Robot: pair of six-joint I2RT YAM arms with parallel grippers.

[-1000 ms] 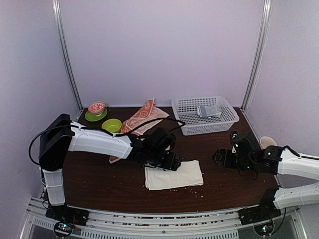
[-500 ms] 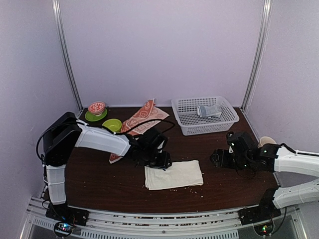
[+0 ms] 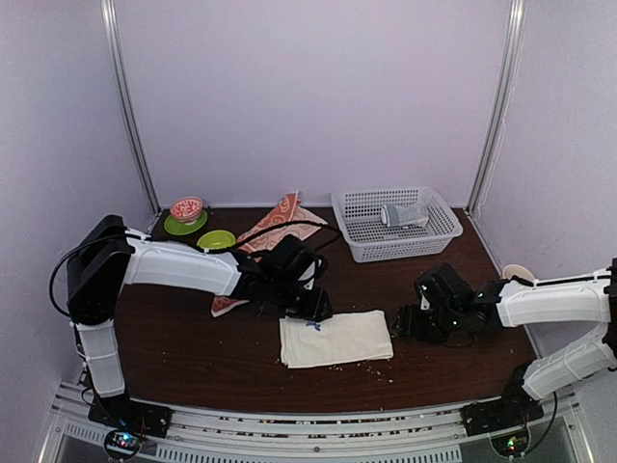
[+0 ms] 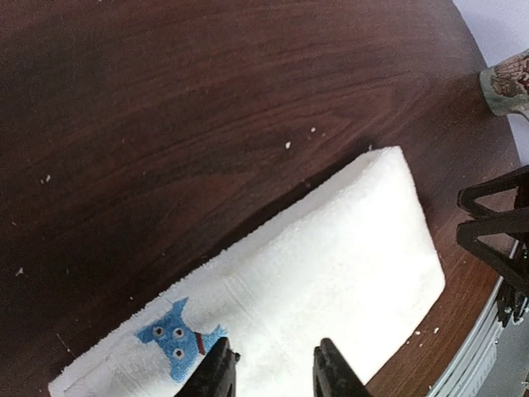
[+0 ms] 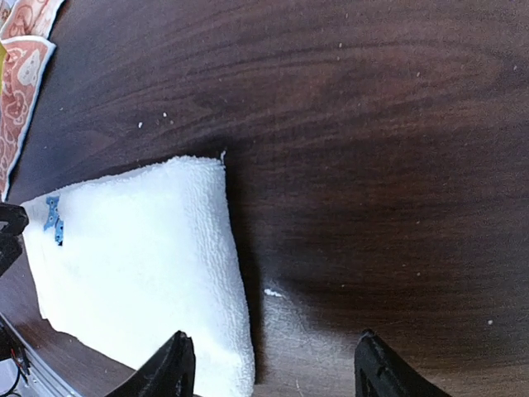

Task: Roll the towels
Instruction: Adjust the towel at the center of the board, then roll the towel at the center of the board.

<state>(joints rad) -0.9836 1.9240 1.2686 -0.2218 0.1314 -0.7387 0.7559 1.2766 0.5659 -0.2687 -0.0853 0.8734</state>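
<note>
The cream-white towel (image 3: 335, 338) lies folded flat near the table's front middle, with its small blue mark (image 4: 178, 337) at its left end. It also shows in the left wrist view (image 4: 331, 265) and the right wrist view (image 5: 140, 265). My left gripper (image 3: 310, 307) hovers over the towel's far left corner, jaws open and empty (image 4: 269, 368). My right gripper (image 3: 403, 323) is wide open (image 5: 273, 364) just off the towel's right edge, its left finger over the towel's near right corner. The orange-red patterned towel (image 3: 275, 227) lies spread at the back, partly under the left arm.
A white basket (image 3: 429, 236) at the back right holds a grey-blue cloth bundle (image 3: 405, 213). A red bowl on a green plate (image 3: 186, 208) and a green dish (image 3: 216, 239) sit at the back left. A pale cup (image 3: 518, 275) stands at the right edge. Crumbs dot the tabletop.
My right gripper has moved left, up to the cream towel's right edge. My left gripper has shifted slightly left and back over the towel's far left corner. The towel has not moved.
</note>
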